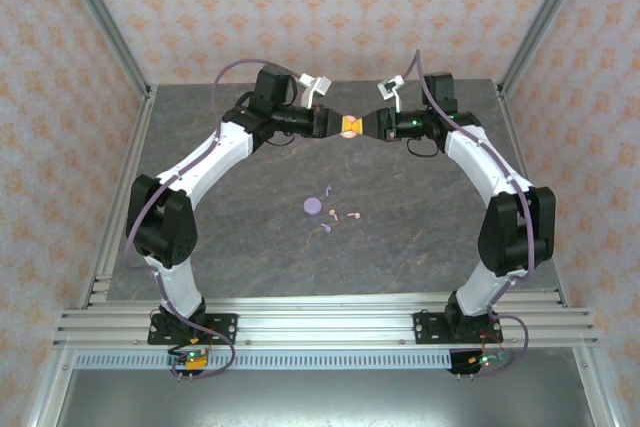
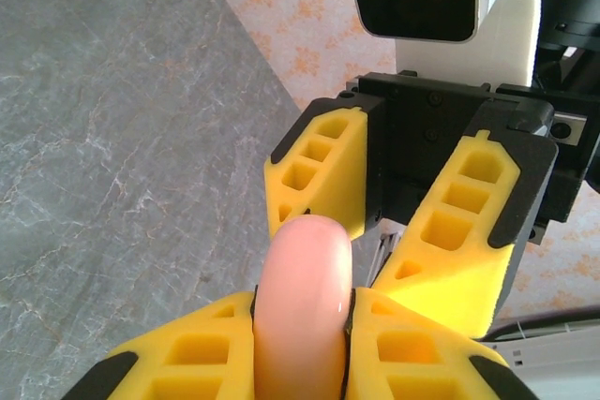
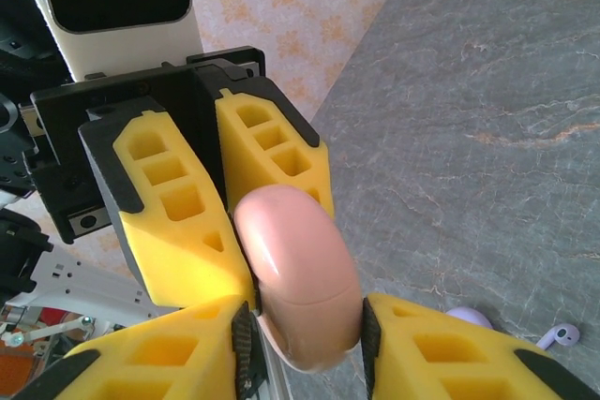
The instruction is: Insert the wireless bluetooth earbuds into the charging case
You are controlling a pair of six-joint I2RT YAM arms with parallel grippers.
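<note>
Left gripper [image 1: 336, 125] is clenched on the pink case [image 1: 350, 127], held aloft well beyond the lavender case [image 1: 312, 206]; the right gripper [image 1: 366, 125] flanks it, but whether it presses I cannot tell. All four earbuds [image 1: 337, 213] lie close around the lavender case, so none is inserted yet.

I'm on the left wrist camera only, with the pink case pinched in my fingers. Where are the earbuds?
Observer: Loose on the table, midway between the arms: pink earbuds and lavender earbuds.
Operator: Any other case down there?
Observer: Yes, a round lavender case lies beside them.
Operator: Is my pink case's lid open?
Observer: The right wrist camera shows a thin seam across the pink case; it looks shut.
</note>
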